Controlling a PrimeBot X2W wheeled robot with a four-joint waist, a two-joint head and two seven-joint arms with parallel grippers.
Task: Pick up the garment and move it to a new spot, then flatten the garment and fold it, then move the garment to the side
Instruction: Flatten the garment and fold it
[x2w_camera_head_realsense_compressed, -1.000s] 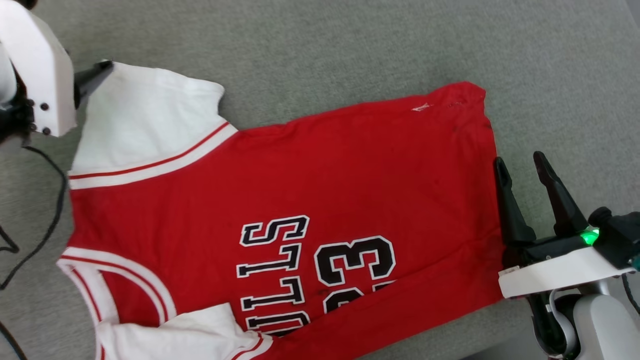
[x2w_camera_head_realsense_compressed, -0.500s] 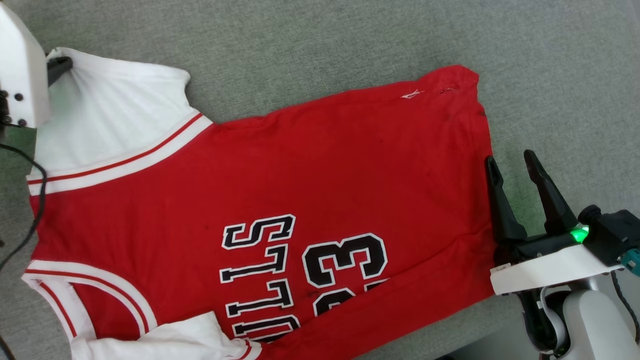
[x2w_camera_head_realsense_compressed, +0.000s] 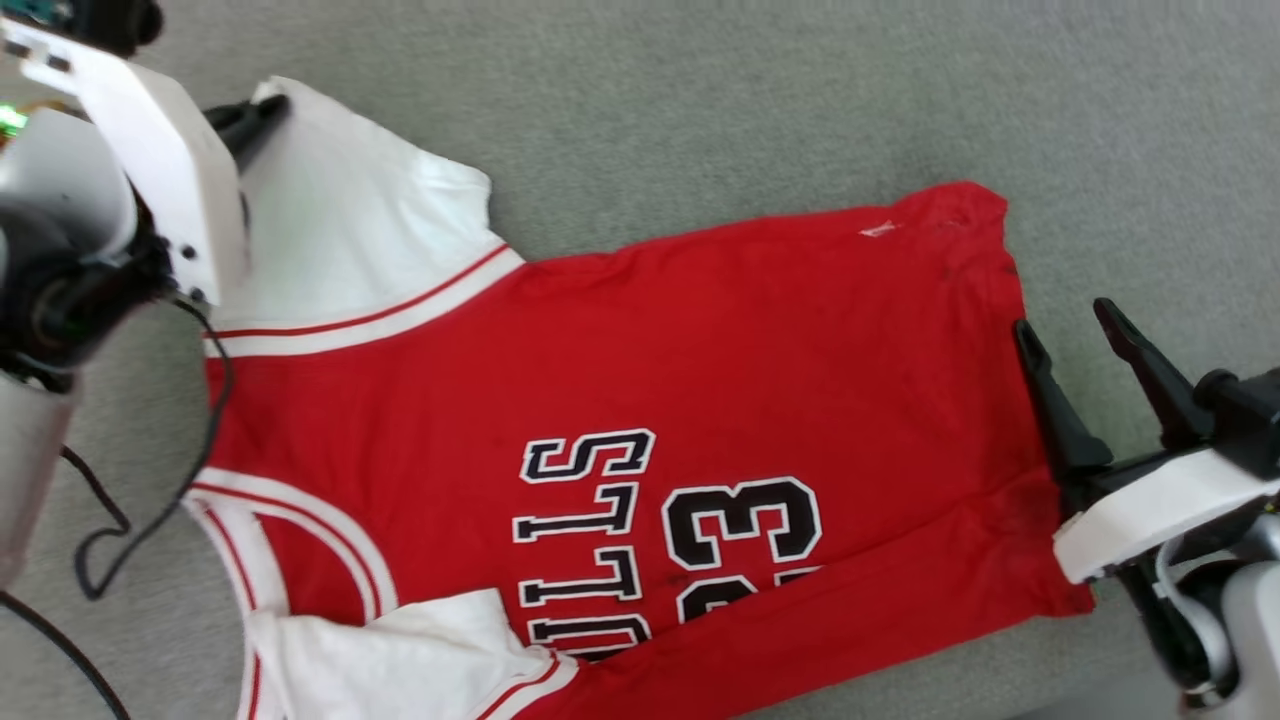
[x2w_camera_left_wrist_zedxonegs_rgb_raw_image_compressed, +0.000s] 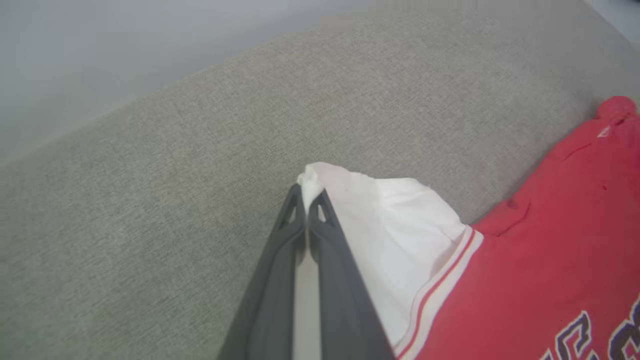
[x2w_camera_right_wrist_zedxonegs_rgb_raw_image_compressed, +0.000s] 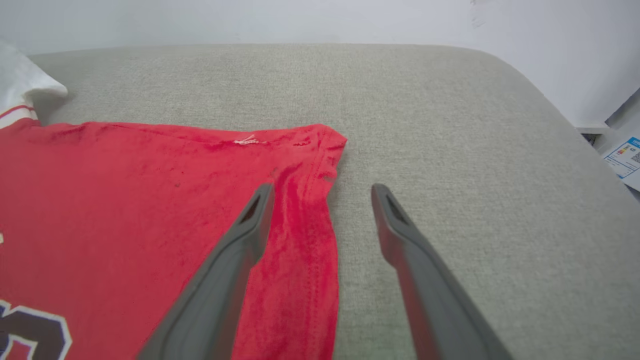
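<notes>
**Fig.** Red basketball-style jersey (x2w_camera_head_realsense_compressed: 640, 380) with white sleeves and black lettering, spread front-up on a grey-green woven upholstered surface (x2w_camera_head_realsense_compressed: 700, 100). Its long axis runs across the head view, with collar and sleeves toward the robot's left and the hem (x2w_camera_head_realsense_compressed: 1000, 270) toward its right. The left gripper (x2w_camera_left_wrist_zedxonegs_rgb_raw_image_compressed: 308, 192) is clenched on the outer tip of the far white sleeve (x2w_camera_head_realsense_compressed: 350, 210), pinching that corner to a point. The right gripper (x2w_camera_right_wrist_zedxonegs_rgb_raw_image_compressed: 322, 189) is released, jaws wide, straddling the hem near its far corner. One finger (x2w_camera_right_wrist_zedxonegs_rgb_raw_image_compressed: 235, 260) lies over red cloth and the other over bare upholstery; whether either touches the cloth cannot be told. Each arm is thus nearest its own end of the jersey. Judged from this layout, the coming move turns on the right gripper closing on the hem, so that the far side, sleeve and hem, can be folded inward over the jersey.
</notes>
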